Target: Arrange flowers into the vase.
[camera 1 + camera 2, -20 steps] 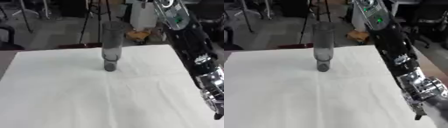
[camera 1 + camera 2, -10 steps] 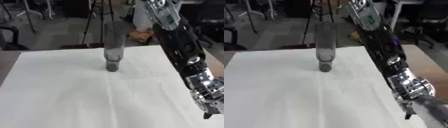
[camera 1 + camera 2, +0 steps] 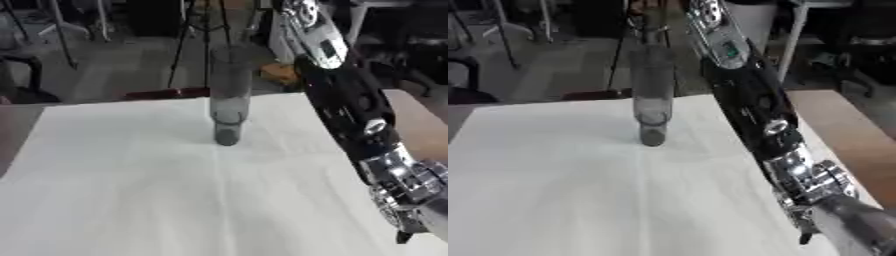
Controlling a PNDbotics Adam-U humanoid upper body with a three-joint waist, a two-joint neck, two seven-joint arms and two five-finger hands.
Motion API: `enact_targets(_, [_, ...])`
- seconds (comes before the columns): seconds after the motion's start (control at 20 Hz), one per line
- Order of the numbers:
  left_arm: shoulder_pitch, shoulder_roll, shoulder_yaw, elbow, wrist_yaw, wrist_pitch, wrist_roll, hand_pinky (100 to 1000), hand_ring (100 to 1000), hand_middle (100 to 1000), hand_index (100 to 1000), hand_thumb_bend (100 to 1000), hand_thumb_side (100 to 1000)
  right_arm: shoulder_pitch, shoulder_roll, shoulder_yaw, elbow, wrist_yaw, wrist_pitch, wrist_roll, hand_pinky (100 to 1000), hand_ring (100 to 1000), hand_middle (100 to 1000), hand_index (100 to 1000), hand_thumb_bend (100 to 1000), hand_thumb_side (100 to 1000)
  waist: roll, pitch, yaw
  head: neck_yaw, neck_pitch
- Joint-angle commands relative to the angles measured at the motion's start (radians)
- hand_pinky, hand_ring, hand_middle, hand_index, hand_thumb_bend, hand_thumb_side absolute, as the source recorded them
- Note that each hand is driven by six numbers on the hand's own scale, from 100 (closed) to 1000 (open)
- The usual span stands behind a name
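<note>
vase: tall clear glass vase (image 3: 229, 95) upright on the white cloth (image 3: 131, 190), toward its far edge, roughly centred. Empty as far as I can see.
flowers: 0 in either eye view. Can't say where they are.
right arm: my right arm (image 3: 750, 102) comes in from the near right corner, passes just right of the vase without touching it, and runs off the frame's top edge.
right hand: only the silver wrist end shows at the top edge, well apart from the vase. Fingers out of view, so can't tell if spread, curled or holding anything.
left hand: not visible.
step: my read is fetch stage, nothing placed in the vase yet.
next: needs a stem picked up, carried over the vase mouth, lowered in upright without knocking the vase.
</note>
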Motion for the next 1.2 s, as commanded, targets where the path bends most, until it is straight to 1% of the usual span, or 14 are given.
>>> enact_targets(0.05, [-0.017, 0.003, -0.002, -0.011, 0.006, -0.001, -0.006, 574, 708, 618, 660, 940, 613, -0.016, -0.016, -0.011, -0.006, -0.007, -0.022, 0.007, 100, 100, 100, 204, 100, 902, 0.020, 0.008, 0.003, -0.006, -0.014])
enact_targets(0.3, [-0.019, 0.002, -0.004, -0.010, 0.008, 0.000, -0.010, 573, 708, 618, 661, 941, 614, -0.010, -0.009, -0.007, 0.036, -0.018, -0.091, 0.000, 100, 100, 100, 204, 100, 917, 0.026, 0.018, 0.006, -0.013, -0.021])
enact_targets(0.5, [-0.020, 0.001, -0.005, -0.010, 0.011, 0.000, -0.011, 573, 708, 618, 661, 940, 614, -0.008, -0.004, 0.003, 0.056, -0.017, -0.124, 0.014, 100, 100, 100, 205, 100, 917, 0.028, 0.024, 0.002, -0.015, -0.024])
enact_targets(0.85, [-0.019, 0.002, -0.006, -0.009, 0.012, 0.001, -0.013, 573, 708, 618, 661, 941, 614, -0.005, -0.005, 0.009, 0.069, 0.029, -0.157, 0.024, 100, 100, 100, 205, 100, 911, 0.026, 0.028, -0.004, -0.015, -0.029])
enact_targets(1.2, [-0.018, 0.004, -0.006, -0.007, 0.012, 0.000, -0.013, 573, 707, 617, 661, 941, 614, -0.003, -0.025, 0.000, 0.068, 0.103, -0.183, -0.021, 100, 100, 100, 201, 100, 900, 0.020, 0.028, -0.011, -0.017, -0.030])
